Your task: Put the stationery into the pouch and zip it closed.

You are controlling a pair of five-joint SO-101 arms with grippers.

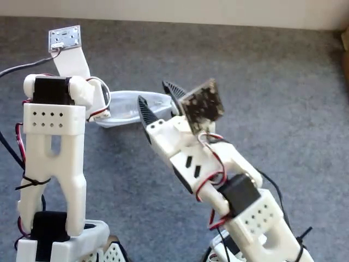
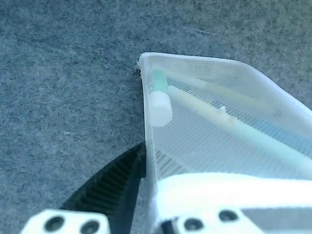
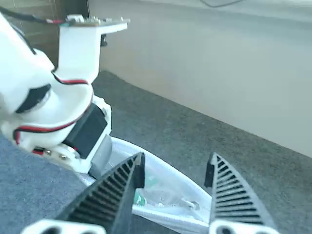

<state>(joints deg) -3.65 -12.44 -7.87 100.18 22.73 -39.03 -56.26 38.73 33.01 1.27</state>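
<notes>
Right gripper [image 3: 175, 192] first: its black ribbed fingers [image 3: 117, 190] are spread wide, hanging just over the translucent white mesh pouch [image 1: 131, 106] with nothing between them. Now the left gripper [image 2: 146, 168]: it's pressed together on one short end of the pouch, black finger on one face and white jaw on the other, pinching the wall.

From where I stand, the pouch is held up above the grey felt-like table top [image 1: 262, 71] at about ten o'clock from the middle. It stretches from nine towards three. The left gripper has the nine o'clock end, and the right one is poised at the three o'clock end.

How far along? I'd say the loading is done. Through the mesh I see a pale green pen [image 2: 243, 134] lying lengthways and a white-tipped marker with a green band [image 2: 158, 100] tucked into the corner. No loose stationery is out on the felt. The zip is what's left. The upper rim looks parted rather than sealed, though I can't pick out the slider, so I judge the closing not yet done.

Room to work: the felt runs free from one o'clock round to four. At twelve it ends at a pale wall [image 1: 218, 11], fairly near the pouch. The two arms crowd the span from five to nine.
</notes>
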